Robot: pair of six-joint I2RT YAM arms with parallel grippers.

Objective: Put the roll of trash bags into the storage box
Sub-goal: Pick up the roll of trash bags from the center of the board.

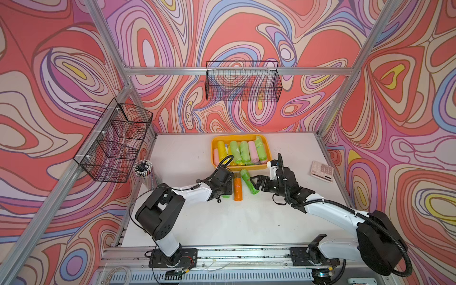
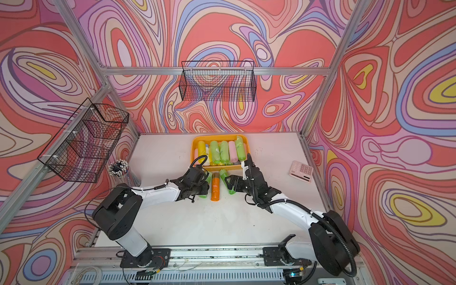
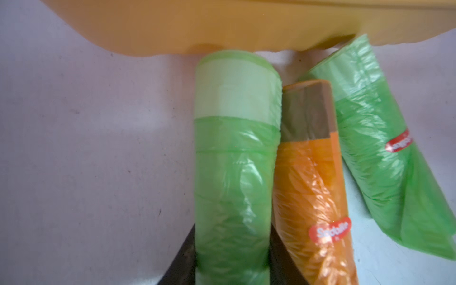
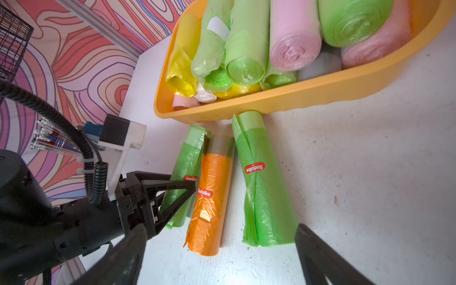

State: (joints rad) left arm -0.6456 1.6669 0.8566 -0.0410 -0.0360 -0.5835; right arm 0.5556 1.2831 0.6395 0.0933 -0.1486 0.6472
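Green roll of trash bags [image 3: 234, 160] lies on bench [image 1: 222, 222] just short of storage box [image 4: 296, 96], gripped in closed left hand [image 3: 233, 225], orange roll [image 3: 313, 192] touching alongside. Right hand [image 4: 220, 229] wide open nearby, holding nothing.

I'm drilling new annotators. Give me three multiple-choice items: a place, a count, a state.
1. The orange plastic trash-bag roll lies: A) between two green plastic rolls on the white table; B) stacked atop them; C) upright, alone.
2. Rolls lying outside the shallow orange-yellow plastic storage tray: A) one; B) three; C) six.
3. The right end effector is: A) shut on the orange roll; B) open, empty; C) out of sight.
Key: A, green flanks it both sides; B, green, orange, green lie before the tray; B, its fingers stand apart, holding nothing.
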